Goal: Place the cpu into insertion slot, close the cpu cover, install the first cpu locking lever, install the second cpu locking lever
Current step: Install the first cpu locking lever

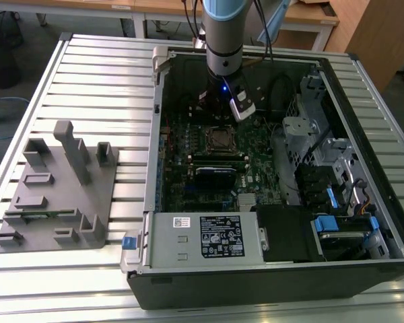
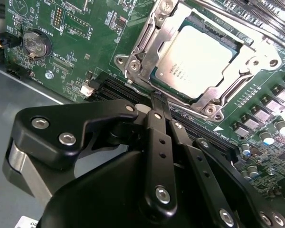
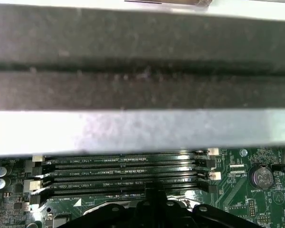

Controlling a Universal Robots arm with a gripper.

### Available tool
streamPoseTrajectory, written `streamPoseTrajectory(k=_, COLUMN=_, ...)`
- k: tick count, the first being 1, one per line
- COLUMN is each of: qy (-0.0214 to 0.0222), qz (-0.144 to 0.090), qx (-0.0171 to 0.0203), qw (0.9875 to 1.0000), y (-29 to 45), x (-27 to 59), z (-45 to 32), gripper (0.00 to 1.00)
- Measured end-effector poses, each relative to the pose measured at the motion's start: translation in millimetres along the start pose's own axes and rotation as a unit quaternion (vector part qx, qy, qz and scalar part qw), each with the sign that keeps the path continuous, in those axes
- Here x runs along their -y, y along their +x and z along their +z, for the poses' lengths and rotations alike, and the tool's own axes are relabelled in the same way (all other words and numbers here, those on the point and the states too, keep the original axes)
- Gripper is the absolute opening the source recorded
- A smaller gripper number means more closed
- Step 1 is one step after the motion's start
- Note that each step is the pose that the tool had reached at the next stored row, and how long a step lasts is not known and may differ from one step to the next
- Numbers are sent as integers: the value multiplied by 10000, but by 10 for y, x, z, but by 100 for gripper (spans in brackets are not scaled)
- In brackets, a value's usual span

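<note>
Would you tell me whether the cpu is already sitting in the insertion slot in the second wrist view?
Yes, the cpu lies flat in the insertion slot, with the cpu cover closed around its silver top.

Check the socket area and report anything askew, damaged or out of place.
Nothing stands out. The pale silver square cpu sits flat and square in the socket, the silver metal frame cover lies down around it, and the black pincer, fingers together, hangs just beside the frame's edge.
</note>
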State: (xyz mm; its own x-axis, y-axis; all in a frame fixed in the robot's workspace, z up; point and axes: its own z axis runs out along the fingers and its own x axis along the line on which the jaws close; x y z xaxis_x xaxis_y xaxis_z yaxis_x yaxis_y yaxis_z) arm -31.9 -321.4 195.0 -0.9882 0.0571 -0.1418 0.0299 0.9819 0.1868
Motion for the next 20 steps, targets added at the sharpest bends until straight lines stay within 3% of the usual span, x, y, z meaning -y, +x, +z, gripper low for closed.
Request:
streamPoseTrajectory(k=9, qy=-2, qz=20, qx=4, qw=10000, y=3, x=-74, z=12, gripper=11)
streamPoseTrajectory(k=14, qy=4, qz=50, qx=10, qw=10000, y=3, x=-71, z=10, gripper=11)
streamPoseTrajectory(k=20, qy=50, qz=104, qx=22, qw=9999, y=2, x=-27, z=7, gripper=11)
